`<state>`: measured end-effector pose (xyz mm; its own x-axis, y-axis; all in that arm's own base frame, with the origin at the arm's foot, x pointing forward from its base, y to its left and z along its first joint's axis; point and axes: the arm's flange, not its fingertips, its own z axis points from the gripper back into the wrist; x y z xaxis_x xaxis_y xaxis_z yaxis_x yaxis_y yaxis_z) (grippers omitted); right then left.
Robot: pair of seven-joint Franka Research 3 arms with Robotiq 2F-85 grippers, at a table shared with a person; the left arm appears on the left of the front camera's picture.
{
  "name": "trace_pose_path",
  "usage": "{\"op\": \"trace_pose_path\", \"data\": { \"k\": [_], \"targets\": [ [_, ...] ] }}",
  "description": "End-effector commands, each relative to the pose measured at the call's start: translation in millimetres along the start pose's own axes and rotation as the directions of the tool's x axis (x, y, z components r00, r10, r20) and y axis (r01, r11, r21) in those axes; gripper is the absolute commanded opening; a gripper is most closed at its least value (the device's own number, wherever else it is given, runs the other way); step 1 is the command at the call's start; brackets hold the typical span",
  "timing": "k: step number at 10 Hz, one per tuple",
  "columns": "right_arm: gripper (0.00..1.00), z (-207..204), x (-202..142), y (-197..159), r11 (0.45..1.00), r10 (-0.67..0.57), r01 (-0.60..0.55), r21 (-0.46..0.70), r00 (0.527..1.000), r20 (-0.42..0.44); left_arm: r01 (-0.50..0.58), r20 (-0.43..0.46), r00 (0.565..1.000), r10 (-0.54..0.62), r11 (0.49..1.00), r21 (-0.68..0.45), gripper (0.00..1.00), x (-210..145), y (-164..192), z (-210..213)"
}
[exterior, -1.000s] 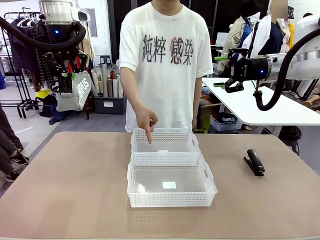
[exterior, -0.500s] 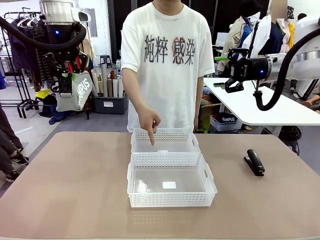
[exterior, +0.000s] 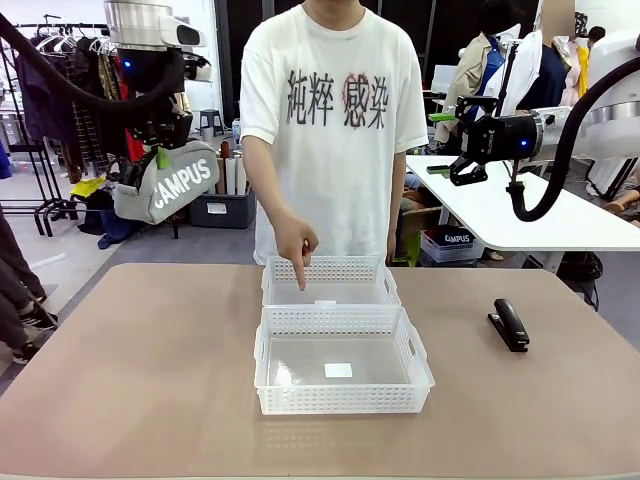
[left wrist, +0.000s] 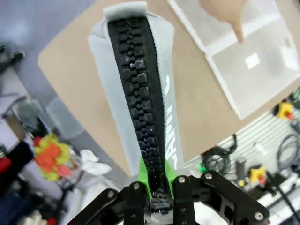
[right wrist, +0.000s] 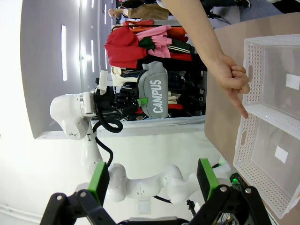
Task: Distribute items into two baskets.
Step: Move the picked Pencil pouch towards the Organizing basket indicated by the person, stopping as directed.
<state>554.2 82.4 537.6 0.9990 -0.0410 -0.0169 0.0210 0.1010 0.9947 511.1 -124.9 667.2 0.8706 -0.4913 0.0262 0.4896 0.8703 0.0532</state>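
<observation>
- Front view: clothes racks are standing beyond the tan table (exterior: pixel 150 380). At the far left, the left gripper (exterior: pixel 160 150) is pinching the grey pouch (exterior: pixel 172 186), which is hanging tilted beneath it, high above the table. At the far right, the right gripper (exterior: pixel 450 148) is hovering spread wide, well above the stapler (exterior: pixel 510 324). A person's hand (exterior: pixel 297 245) is pointing into the far basket (exterior: pixel 330 270), behind the near basket (exterior: pixel 340 400).
- Left wrist view: the jaws are clamping the pouch's zip end.
- Right wrist view: the green pads (right wrist: pixel 99 180) are standing apart, holding nothing.
</observation>
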Motion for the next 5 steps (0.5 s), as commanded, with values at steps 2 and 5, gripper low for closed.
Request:
{"op": "trace_pose_path", "data": {
  "k": [2, 5],
  "targets": [
    [1.00, -0.5, -0.5, 3.5, 1.000, 0.006, -0.006, -0.001, 1.000, 0.009, 0.254, 0.078, 0.964, -0.255, 0.967, 0.029, 0.00, -0.2, -21.5, -0.8],
    [1.00, -0.5, -0.5, 3.5, 1.000, 0.006, -0.006, -0.001, 1.000, 0.009, 0.460, 0.096, 0.881, -0.462, 0.887, 0.047, 0.00, 5.9, -60.0, 0.2]
  ]
}}
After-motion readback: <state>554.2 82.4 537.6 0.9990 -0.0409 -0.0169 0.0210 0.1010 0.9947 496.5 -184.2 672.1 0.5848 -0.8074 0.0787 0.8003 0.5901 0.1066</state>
